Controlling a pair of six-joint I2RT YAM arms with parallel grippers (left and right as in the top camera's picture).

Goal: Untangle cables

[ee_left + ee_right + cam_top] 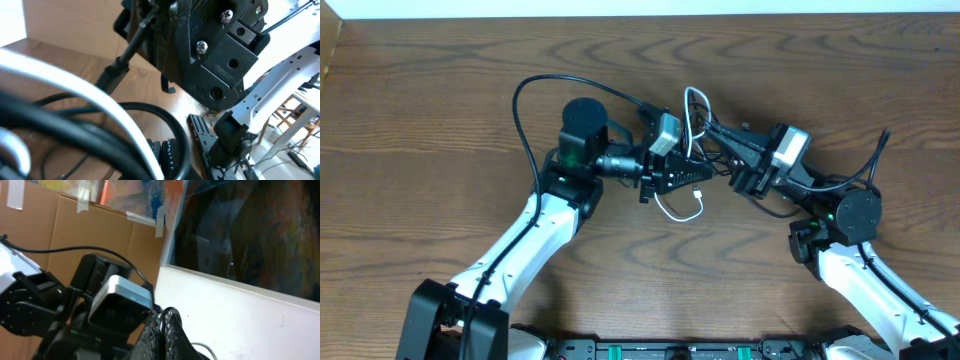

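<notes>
The cables are a small tangle mid-table: a white cable (695, 100) loops up and curls out below, and black cables (725, 140) run between the two grippers. My left gripper (695, 175) and right gripper (740, 175) face each other, almost touching. In the left wrist view the left gripper (161, 154) is shut; the white cable (100, 105) and a black cable (165, 117) run into the jaws, and I cannot tell which is pinched. The right gripper (162, 330) is shut, with a thin black cable (170, 312) looped over its tip.
The wooden table (440, 120) ends at a white wall along the far side. The left arm's own thick black wire (520, 110) arcs out to the left. The right arm's wire (875, 160) sticks up at the right. Cardboard (50, 225) stands behind the left arm.
</notes>
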